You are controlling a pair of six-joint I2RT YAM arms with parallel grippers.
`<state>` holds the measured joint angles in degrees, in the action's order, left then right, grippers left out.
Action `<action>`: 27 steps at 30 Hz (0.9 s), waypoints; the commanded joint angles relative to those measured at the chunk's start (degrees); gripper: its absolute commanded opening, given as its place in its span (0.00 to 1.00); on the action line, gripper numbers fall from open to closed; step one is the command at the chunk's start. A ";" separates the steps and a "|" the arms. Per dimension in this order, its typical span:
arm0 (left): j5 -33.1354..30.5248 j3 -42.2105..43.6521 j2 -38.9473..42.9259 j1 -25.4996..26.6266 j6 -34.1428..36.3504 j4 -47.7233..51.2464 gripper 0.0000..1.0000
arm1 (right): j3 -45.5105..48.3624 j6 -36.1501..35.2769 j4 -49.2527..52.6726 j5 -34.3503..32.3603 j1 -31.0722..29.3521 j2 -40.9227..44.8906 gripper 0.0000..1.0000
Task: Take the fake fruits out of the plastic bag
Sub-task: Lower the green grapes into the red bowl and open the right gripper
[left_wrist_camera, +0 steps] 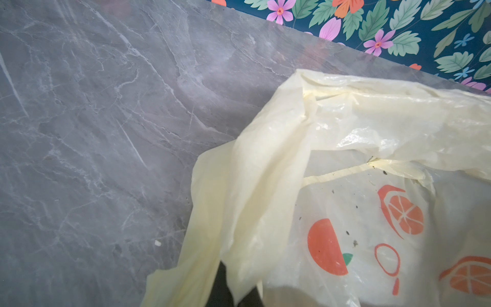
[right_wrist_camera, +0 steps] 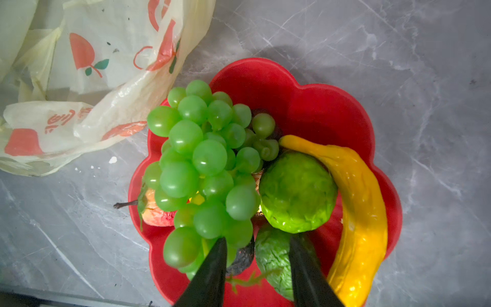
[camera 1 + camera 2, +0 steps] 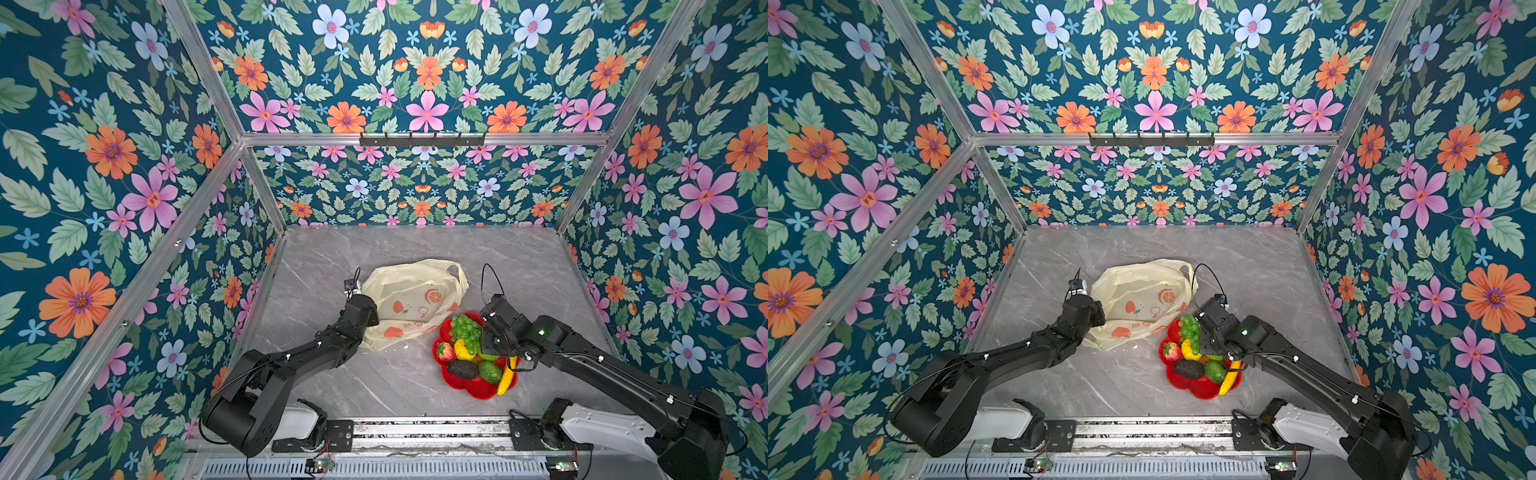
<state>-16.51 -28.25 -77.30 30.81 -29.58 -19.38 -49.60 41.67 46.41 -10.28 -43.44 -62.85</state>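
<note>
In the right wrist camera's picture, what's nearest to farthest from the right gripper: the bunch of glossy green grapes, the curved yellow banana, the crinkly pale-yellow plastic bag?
From the open right gripper:
1. Green grape bunch, at one fingertip, on the red flower-shaped plate.
2. Yellow banana, along the plate's rim.
3. Plastic bag, off the plate, on the table.

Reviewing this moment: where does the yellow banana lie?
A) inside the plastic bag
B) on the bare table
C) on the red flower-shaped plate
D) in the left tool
C: the banana lies along the inner edge of the red plate, apart from the plastic bag.
</note>
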 commanded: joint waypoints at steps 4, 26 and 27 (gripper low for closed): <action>0.86 -2.17 0.41 0.00 0.93 0.78 0.00 | -1.23 -1.90 -1.02 -1.71 0.00 -0.78 0.47; -0.61 -3.17 -0.84 -0.06 2.69 1.00 0.00 | -6.87 -4.05 -6.57 5.27 -1.93 -11.31 0.32; -0.19 -3.57 -0.84 -0.05 2.73 1.07 0.00 | -6.58 -3.97 -6.35 4.83 -1.92 -10.89 0.33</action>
<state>-16.60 -31.09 -78.28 30.81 -27.66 -17.96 -56.31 38.30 38.02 -3.64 -45.30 -74.41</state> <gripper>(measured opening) 0.049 0.323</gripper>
